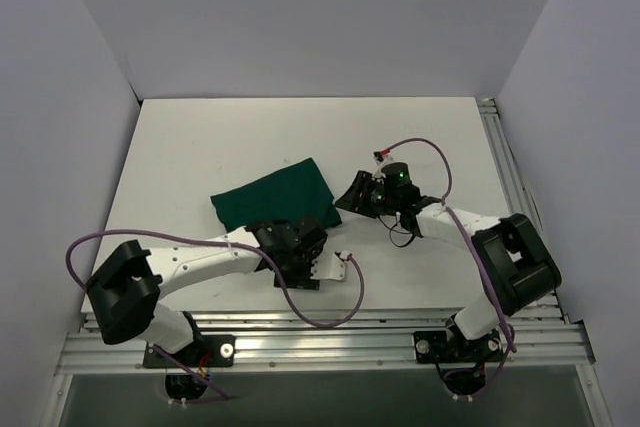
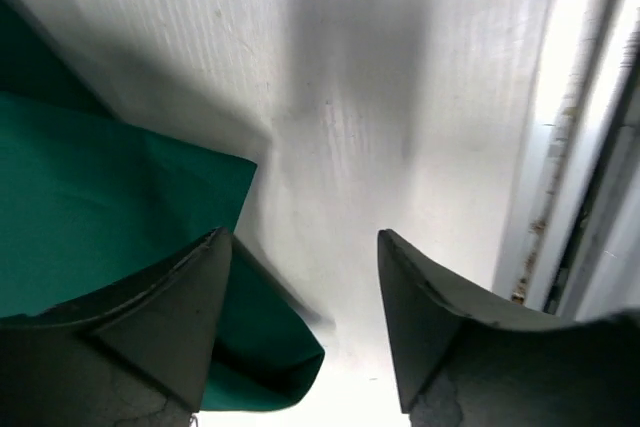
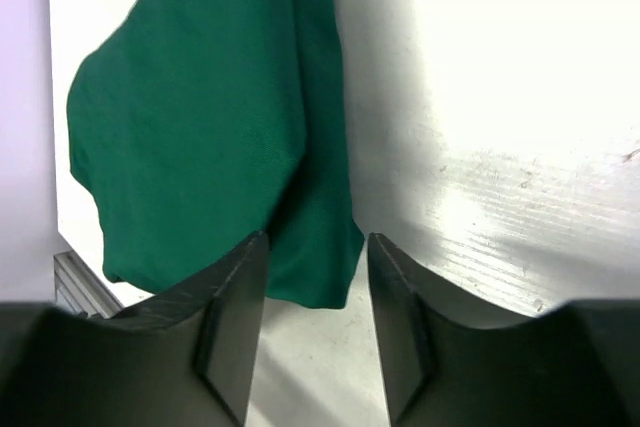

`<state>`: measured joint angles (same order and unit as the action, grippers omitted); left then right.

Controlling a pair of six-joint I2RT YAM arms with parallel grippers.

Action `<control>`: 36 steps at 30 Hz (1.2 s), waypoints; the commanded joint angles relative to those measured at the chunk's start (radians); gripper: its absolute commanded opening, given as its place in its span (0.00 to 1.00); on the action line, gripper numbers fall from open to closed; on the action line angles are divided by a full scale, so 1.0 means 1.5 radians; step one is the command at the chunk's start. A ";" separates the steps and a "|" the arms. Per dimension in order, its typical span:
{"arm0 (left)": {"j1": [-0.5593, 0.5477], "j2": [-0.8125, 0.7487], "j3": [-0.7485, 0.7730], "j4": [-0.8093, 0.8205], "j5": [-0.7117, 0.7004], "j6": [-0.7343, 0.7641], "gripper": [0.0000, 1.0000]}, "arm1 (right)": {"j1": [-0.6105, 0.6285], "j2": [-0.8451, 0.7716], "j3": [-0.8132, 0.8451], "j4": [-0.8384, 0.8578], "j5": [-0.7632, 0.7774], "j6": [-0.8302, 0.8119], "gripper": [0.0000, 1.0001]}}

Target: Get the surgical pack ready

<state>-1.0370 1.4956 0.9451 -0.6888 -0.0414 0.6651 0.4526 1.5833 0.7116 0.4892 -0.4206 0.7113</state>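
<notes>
The drape (image 1: 275, 197) lies folded as a bundle mid-table (image 1: 200, 137), with no tray, instruments or gauze visible outside it. Wrapping is judged not yet done. The left gripper (image 2: 305, 237) and right gripper (image 3: 317, 237) flank its near edge, fingers apart, grasping nothing.

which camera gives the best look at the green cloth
The top external view: the green cloth lies folded, nearly its whole outline visible, only its near edge hidden by the left arm. The left wrist view catches a part with two corners; the right wrist view shows a larger part, cropped at the top.
</notes>
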 commanded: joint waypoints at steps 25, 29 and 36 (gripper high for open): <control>0.230 -0.167 -0.038 0.025 -0.041 -0.066 0.90 | 0.232 -0.094 -0.090 0.179 0.095 0.153 0.00; 0.219 -0.155 -0.063 0.059 -0.063 -0.062 0.89 | 0.265 -0.018 -0.062 0.214 0.107 0.146 0.00; 0.211 -0.139 -0.076 0.093 -0.073 -0.072 0.80 | 0.266 0.087 -0.045 0.292 0.092 0.165 0.00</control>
<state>-0.7147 1.2861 0.8371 -0.6250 -0.1276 0.5613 0.8524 1.6707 0.6037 0.8101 -0.2779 0.9371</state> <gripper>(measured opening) 0.810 0.002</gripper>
